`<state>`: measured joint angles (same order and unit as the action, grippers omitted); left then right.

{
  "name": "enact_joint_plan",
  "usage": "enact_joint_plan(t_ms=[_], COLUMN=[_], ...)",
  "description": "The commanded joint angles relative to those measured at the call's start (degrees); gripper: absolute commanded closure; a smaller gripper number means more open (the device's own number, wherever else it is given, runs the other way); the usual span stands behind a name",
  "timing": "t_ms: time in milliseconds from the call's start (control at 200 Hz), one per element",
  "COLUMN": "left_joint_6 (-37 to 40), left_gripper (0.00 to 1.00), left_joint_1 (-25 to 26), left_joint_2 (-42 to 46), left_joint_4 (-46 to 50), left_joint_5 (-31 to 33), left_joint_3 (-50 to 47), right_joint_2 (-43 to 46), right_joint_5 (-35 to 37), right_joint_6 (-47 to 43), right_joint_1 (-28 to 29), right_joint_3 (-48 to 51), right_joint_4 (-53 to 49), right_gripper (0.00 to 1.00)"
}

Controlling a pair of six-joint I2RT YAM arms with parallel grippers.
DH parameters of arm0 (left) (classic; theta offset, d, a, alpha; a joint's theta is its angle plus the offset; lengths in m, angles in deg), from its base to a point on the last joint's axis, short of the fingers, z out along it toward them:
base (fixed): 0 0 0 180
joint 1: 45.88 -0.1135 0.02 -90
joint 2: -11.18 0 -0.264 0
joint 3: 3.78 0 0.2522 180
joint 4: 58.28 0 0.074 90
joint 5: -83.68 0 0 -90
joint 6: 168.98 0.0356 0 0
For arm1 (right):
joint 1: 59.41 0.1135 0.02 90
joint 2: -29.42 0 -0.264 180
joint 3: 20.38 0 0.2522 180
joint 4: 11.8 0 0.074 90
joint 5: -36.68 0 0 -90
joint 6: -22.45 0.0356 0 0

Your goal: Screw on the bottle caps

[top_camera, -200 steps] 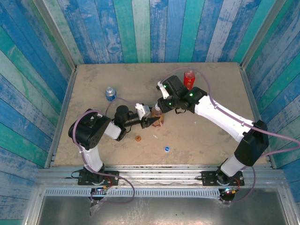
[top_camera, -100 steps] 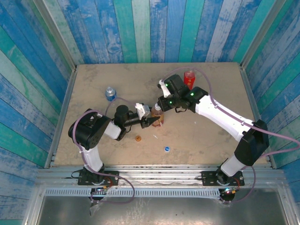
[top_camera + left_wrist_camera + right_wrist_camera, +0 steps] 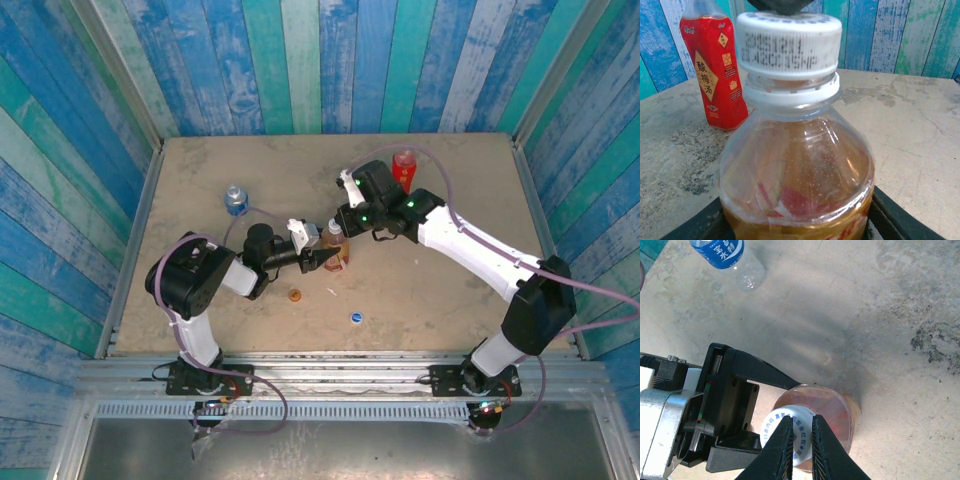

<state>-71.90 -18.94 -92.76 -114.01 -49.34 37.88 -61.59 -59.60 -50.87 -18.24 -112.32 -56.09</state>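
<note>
Now the amber bottle (image 3: 797, 175), clear plastic with brown tea in its lower part, stands between the fingers of the left pincer (image 3: 325, 260), which clamps its body. Its white cap (image 3: 788, 42), printed with a grey code, sits on the neck directly under the right pincer (image 3: 802, 418), whose fingers have closed almost together since a second ago
</note>
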Motion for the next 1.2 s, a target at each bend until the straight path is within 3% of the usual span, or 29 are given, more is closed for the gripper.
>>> enact_joint_plan(t_ms=[0,300,511,701,906,1061,1196], left_joint_6=[1.0,1.3,1.4,1.3,1.2,1.2,1.0], left_gripper=[0.51,0.51,0.51,0.51,0.51,0.51,0.51], left_joint_1=[0.8,0.8,0.8,0.7,0.6,0.6,0.5], left_joint_2=[0.1,0.2,0.3,0.5,0.4,0.3,0.4], left_joint_4=[6.5,6.7,7.1,7.7,7.7,7.5,7.6], left_joint_5=[-2.5,-2.3,-2.4,-2.6,-2.6,-2.9,-2.9], left_joint_3=[-0.8,-0.9,-0.9,-0.7,-0.8,-0.7,-0.7], right_joint_2=[-4.2,-6.1,-4.8,-3.8,-4.4,-7.4,-8.7], right_joint_5=[1.2,1.4,5.5,6.9,11.8,16.2,15.5], right_joint_6=[0.0,0.1,-0.2,-1.5,-4.3,-6.4,-7.0], right_joint_1=[0.1,1.9,1.9,2.6,5.2,7.1,7.3], right_joint_3=[3.8,-1.2,-7.8,-10.9,-12.7,-15.8,-16.5], right_joint_4=[-10.5,-12.9,-12.8,-11.7,-12.7,-16.4,-17.1], right_gripper=[0.86,0.83,0.82,0.74,0.56,0.54,0.54])
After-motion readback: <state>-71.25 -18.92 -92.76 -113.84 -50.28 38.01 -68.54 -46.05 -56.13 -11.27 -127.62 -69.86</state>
